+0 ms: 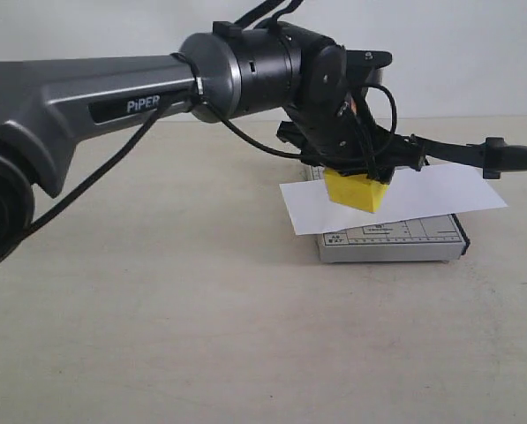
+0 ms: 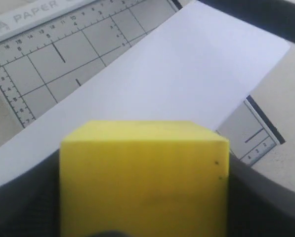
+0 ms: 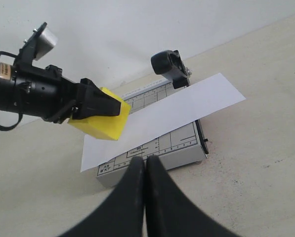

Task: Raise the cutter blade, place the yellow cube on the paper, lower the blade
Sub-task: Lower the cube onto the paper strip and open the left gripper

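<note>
**Tool state.** The left gripper (image 1: 358, 173) is clamped on the yellow cube (image 1: 358, 193), with 1 jaw on each of 2 opposite faces. The right gripper (image 3: 145, 165) has its fingers pressed together and carries nothing.

**Position of the work.**
- In the exterior view the cube hangs over the left half of the paper (image 1: 440, 193).
- The paper lies across the grey gridded base (image 1: 395, 240).
- The cutter blade (image 1: 475, 152) stands lifted off the base. Its handle end is out toward 3 o'clock of the cube.

**Governing relation.**
- The paper lies at 6 o'clock of the cube, directly beneath it.
- The paper's long axis runs from 9 o'clock to 3 o'clock and overhangs the base at both ends.
- The cube sits slightly tilted in the jaws.
- Whether its lower edge already touches the sheet cannot be told. The right wrist view suggests a small gap.

**Assessment.**
- Step 1, raising the blade, appears complete. Step 2, placing the cube, is in progress.
- The next move is judged to be a short descent toward 6 o'clock, followed by release.
- The left arm is the nearer one to the cube. The right gripper is empty and lies on the blade handle's side, so it is the likelier tool for step 3.
</note>
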